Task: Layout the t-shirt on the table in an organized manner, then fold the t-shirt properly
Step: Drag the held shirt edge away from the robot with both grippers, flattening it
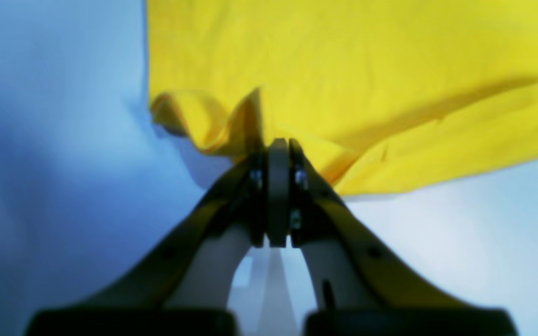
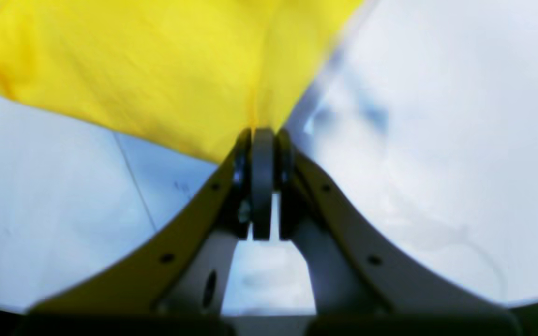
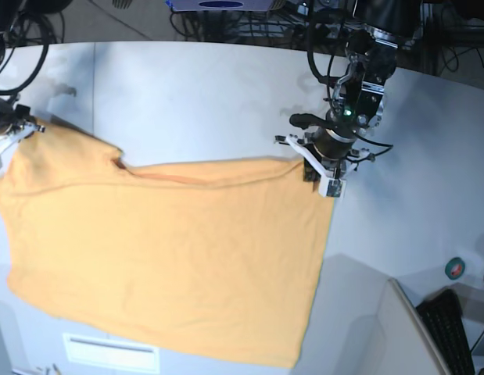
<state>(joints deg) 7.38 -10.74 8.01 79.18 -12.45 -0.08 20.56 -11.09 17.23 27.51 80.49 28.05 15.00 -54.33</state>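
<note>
Light-orange cotton, the t-shirt (image 3: 163, 258) lies spread flat across the table (image 3: 202, 94), its near edge just above the base view's bottom edge. At the shirt's left end in that view, the right gripper (image 2: 263, 135) is pinched closed on a corner of the cloth — fabric runs straight into its closed jaws. At the shirt's far right corner, the left gripper (image 1: 278, 144) is likewise clamped tight on a bunched, rippled fold of the hem. Both wrist views are blurred — the shirt's plain cloth can still be made out.
</note>
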